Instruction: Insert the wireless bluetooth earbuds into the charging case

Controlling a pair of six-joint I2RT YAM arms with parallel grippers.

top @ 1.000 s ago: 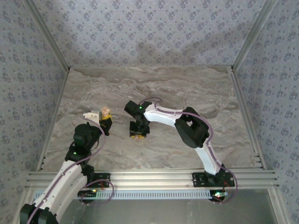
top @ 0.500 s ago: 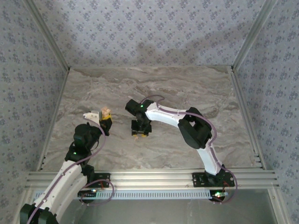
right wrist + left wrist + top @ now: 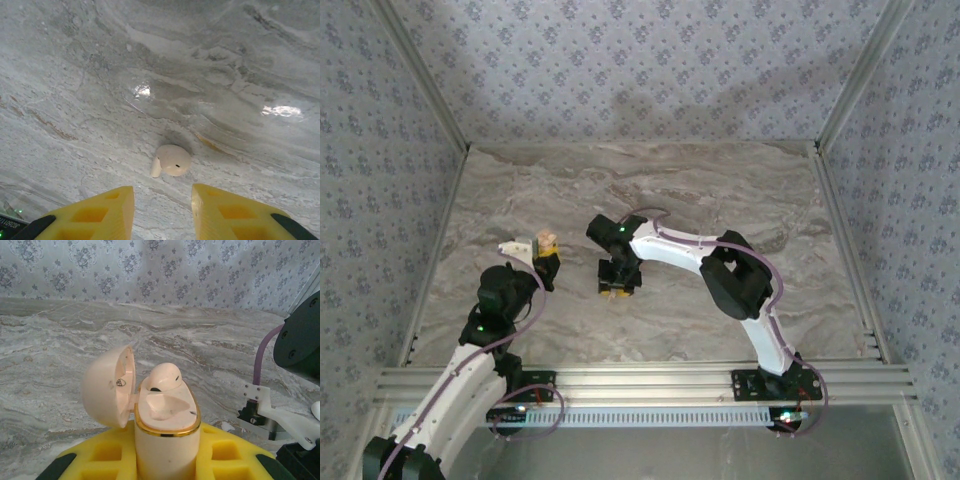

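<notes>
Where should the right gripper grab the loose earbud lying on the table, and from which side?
Grip the earbud by its rounded head, coming straight down. It lies flat on the marble table, short stem poking sideways, so the head is its bulkiest part. The right gripper hangs above with jaws open; put one finger each side of the head.

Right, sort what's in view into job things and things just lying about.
Job things: open charging case, held in the left gripper; seated earbud inside it; loose earbud on the table, below the open right gripper.
Just there: patterned walls; aluminium rail.
</notes>
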